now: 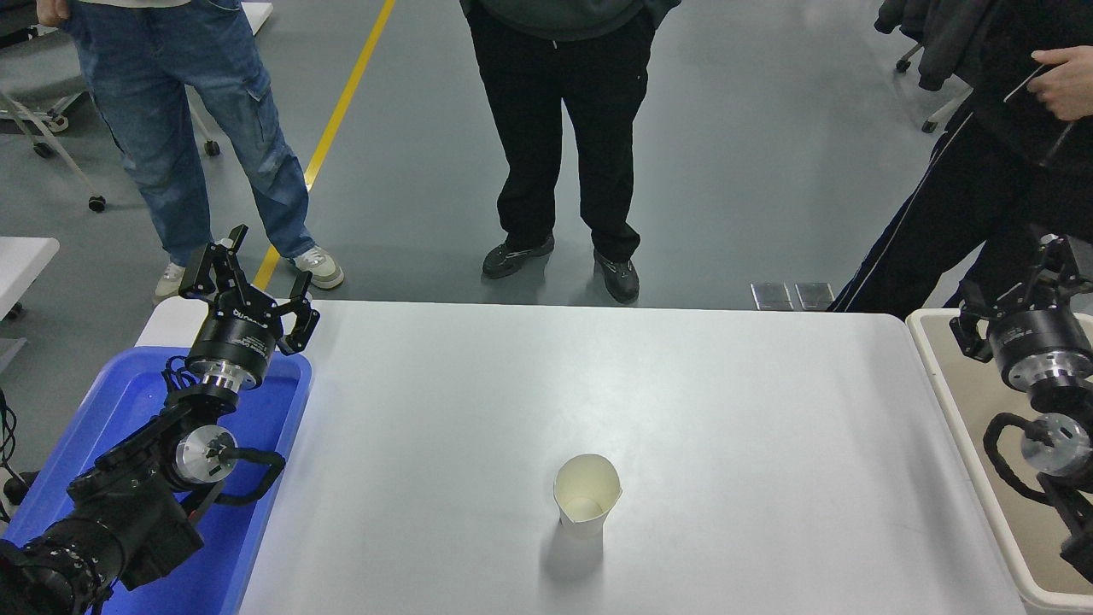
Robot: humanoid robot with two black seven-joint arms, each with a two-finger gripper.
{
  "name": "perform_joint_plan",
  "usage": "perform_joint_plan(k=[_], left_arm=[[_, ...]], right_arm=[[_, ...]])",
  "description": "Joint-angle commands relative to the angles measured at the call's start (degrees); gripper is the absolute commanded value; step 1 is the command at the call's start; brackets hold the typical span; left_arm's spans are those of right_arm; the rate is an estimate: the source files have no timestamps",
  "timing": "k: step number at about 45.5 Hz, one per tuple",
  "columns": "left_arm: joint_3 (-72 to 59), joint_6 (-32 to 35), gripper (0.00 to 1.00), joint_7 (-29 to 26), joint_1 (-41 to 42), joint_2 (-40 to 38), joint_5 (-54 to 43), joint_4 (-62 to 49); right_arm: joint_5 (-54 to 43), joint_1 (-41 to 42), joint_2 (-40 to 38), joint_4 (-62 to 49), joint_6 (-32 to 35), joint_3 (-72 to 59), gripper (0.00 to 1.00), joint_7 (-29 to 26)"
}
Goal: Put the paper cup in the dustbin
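Note:
The paper cup (587, 504) stands upright on the white table (683, 401), in front of the middle; it is white with a cream inside and a pinched rim. The beige dustbin (949, 401) sits at the table's right edge, only partly in view. My right gripper (1014, 286) is open and empty above the dustbin's far end, far to the right of the cup. My left gripper (253, 289) is open and empty, parked over the far corner of the blue bin at the left.
A bright blue bin (128, 401) lies under my left arm at the table's left edge. Three people stand at the far side: jeans (162, 145), black trousers (559, 128), and a dark tracksuit (965, 196) close behind my right gripper.

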Motion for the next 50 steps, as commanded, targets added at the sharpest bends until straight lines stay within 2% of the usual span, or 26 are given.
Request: perform_joint_plan(k=[1,14,28,41,50], left_arm=[[0.0,0.0,1.0,0.0,0.0,0.0,0.0,0.1],[0.0,0.0,1.0,0.0,0.0,0.0,0.0,0.0],[0.0,0.0,1.0,0.0,0.0,0.0,0.0,0.0],[0.0,0.0,1.0,0.0,0.0,0.0,0.0,0.0],[0.0,0.0,1.0,0.0,0.0,0.0,0.0,0.0]], right_arm=[[-1.1,0.7,-0.6,0.3,0.0,-2.3,0.99,-0.1],[-1.0,13.8,-6.0,0.8,-0.8,-37.1,0.99,-0.4],[-1.3,27.1,-8.1,3.0,-0.2,-59.1,0.99,-0.4],[-7.4,44.1,-13.8,21.7,0.0,-84.8,0.99,-0.4],[-8.6,55.6,-14.4,31.8,0.1,-98.6,0.99,-0.4]])
